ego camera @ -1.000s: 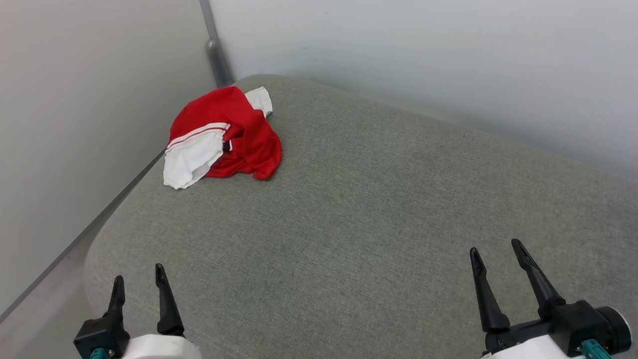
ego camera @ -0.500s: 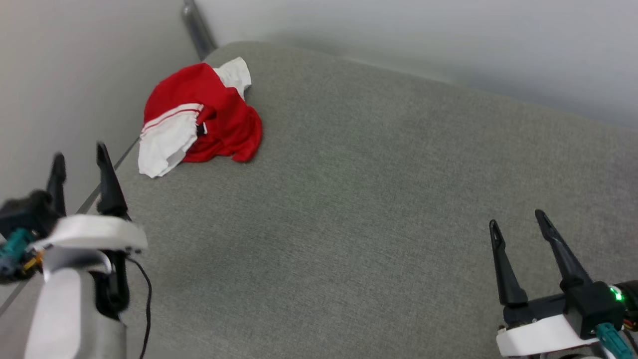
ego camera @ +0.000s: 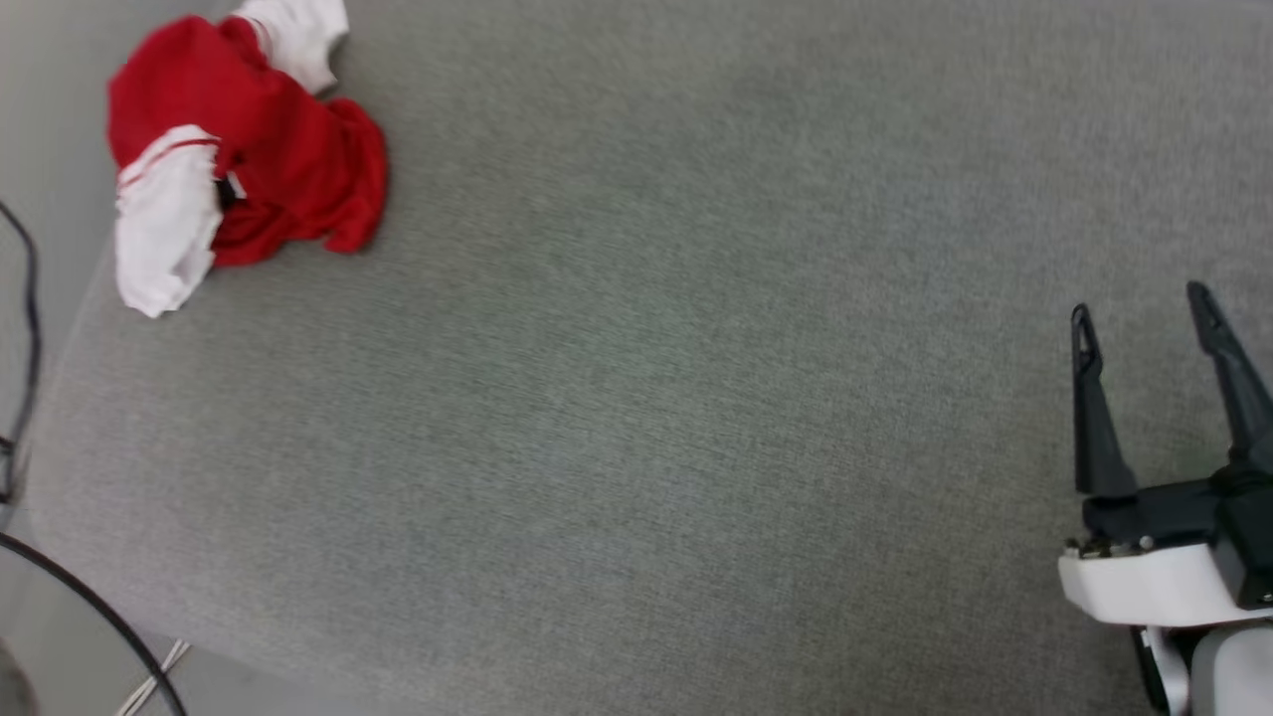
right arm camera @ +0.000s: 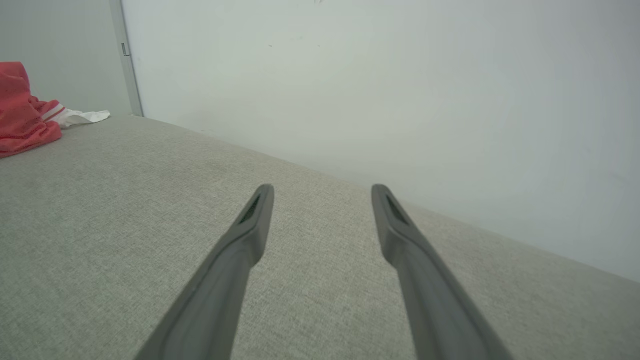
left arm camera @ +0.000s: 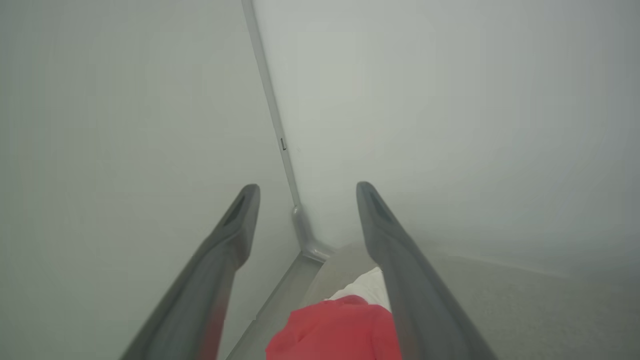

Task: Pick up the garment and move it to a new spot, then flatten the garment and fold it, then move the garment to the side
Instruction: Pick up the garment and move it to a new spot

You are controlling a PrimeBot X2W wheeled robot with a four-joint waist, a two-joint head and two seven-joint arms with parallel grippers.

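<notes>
The garment (ego camera: 259,159), a crumpled red shirt with white sleeves, lies bunched at the far left corner of the grey cushion (ego camera: 636,398). In the left wrist view the red garment (left arm camera: 335,330) sits low between the fingers of my left gripper (left arm camera: 305,187), which is open and held above it, aimed at the wall corner. My right gripper (ego camera: 1139,303) stands open at the right, far from the garment, nothing between its fingers. The right wrist view has the garment (right arm camera: 25,115) at its far left and the right gripper (right arm camera: 322,189) over bare cushion.
Pale walls meet in a corner (left arm camera: 300,220) just behind the garment. A black cable (ego camera: 90,607) hangs from my left arm. The cushion's front edge (ego camera: 298,666) runs along the bottom left.
The head camera has tilted down and turned, so the whole picture shifted. My left arm rose up the left side and left the head view. Both grippers stay open.
</notes>
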